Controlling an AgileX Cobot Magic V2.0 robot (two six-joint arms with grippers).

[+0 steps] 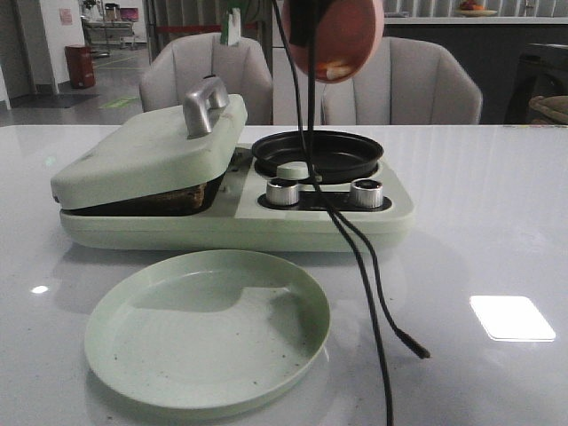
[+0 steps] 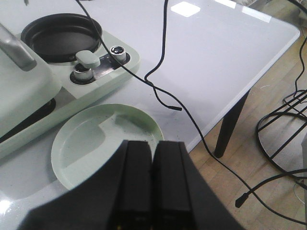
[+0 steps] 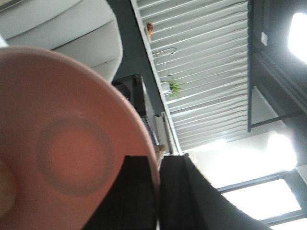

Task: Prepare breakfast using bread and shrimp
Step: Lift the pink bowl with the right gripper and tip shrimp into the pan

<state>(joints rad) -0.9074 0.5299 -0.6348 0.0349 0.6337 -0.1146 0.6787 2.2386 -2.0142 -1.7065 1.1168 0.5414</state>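
While the pink bowl (image 1: 335, 35) is tipped high over the black pan (image 1: 318, 155), the breakfast looks partly done.
Bread (image 1: 164, 200) shows as a dark crust edge under the nearly closed lid (image 1: 151, 146); the green plate (image 1: 206, 328) on the near surface (image 1: 497, 231) is bare. The shrimp (image 1: 335, 69) sits at the bowl's low rim, unpoured, away from the right claw (image 3: 159, 191) pinching the higher rim. The left claw (image 2: 152, 191) is pressed together, holding nothing, near the plate.

Low front view across table (image 1: 497, 222), wrist views close, left sharing plate (image 1: 209, 330)
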